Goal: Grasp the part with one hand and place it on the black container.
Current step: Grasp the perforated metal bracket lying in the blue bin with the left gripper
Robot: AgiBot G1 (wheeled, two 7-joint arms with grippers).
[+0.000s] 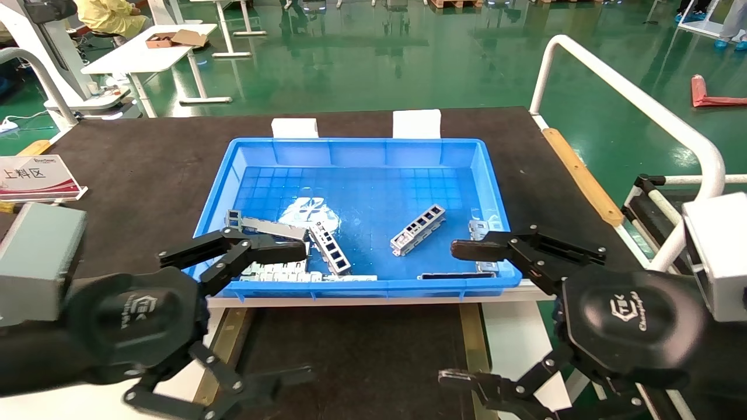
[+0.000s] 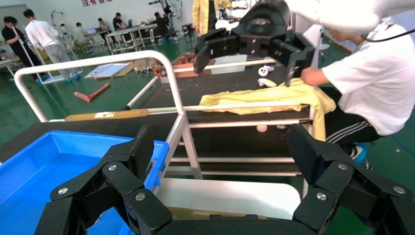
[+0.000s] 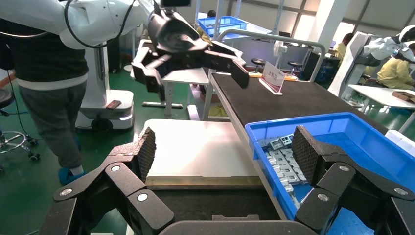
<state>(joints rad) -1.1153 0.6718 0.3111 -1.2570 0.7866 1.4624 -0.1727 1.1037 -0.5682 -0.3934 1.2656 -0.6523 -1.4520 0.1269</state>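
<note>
Both sets of fingers spread wide, holding nothing. Left gripper (image 1: pixel 289 312) sits at the near-left corner of the blue bin (image 1: pixel 362 154); upper finger overlaps the bin's front wall, lower finger hangs over the black container (image 1: pixel 350 350). Right gripper (image 1: pixel 458 315) mirrors it at the near-right corner, upper fingertip above the bin rim.

The part (image 1: pixel 418 229) lies loose on the bin floor, right of centre, tilted, well apart from either gripper. A second ladder-like bar (image 1: pixel 330 248) lies left of centre, one end among flat grey strips (image 1: pixel 274 272) partly hidden behind my left upper finger. More metal in the right corner is blocked by my right finger; can't identify it.

Black container is in front of the bin, brass rails (image 1: pixel 475 344) either side, only its sides covered by both grippers' lower fingers. Near edge cut off.

Bin rests on the desk (image 1: pixel 146 163).
</note>
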